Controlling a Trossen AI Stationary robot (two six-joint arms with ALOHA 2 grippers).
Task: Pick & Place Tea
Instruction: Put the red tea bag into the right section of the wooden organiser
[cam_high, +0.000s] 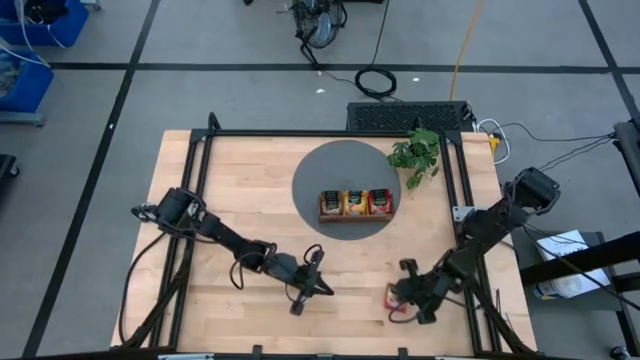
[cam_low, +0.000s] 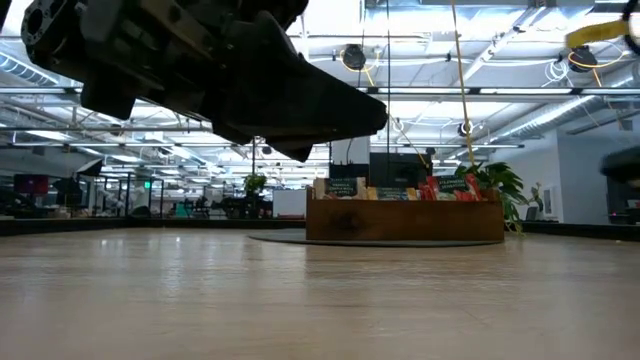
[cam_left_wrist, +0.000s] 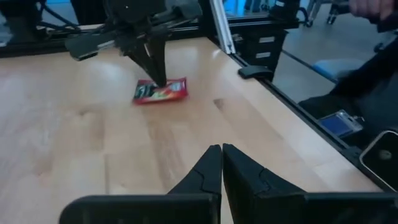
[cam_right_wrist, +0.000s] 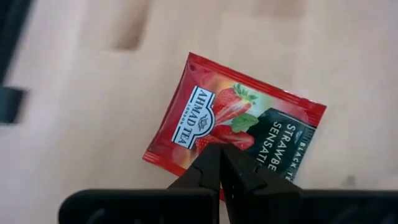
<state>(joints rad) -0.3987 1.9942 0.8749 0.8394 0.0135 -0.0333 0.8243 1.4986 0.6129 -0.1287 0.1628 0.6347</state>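
One red tea sachet (cam_right_wrist: 205, 118) lies flat on the wooden table near its front right; it also shows in the high view (cam_high: 392, 301) and the left wrist view (cam_left_wrist: 171, 91). My right gripper (cam_right_wrist: 221, 150) is shut and points steeply down over the sachet's middle (cam_high: 400, 296). My left gripper (cam_left_wrist: 222, 149) is shut, holds nothing, and hovers near the front middle (cam_high: 324, 287), pointing toward the sachet. More tea sachets stand upright in the brown wooden tray (cam_high: 356, 218). My right gripper's shut fingertips (cam_left_wrist: 160, 79) come from above, slanting, at the red sachet's printed face (cam_right_wrist: 214, 134), near its middle. I cannot tell whether they touch it or stand just above it. The sachet lies flat on the table.
The tray stands on a round grey mat (cam_high: 310, 180) at the back middle, with a green leafy plant (cam_high: 418, 152) to its right. Black frame rails (cam_high: 200, 180) run along the table's sides. Bare wood lies between the two grippers.
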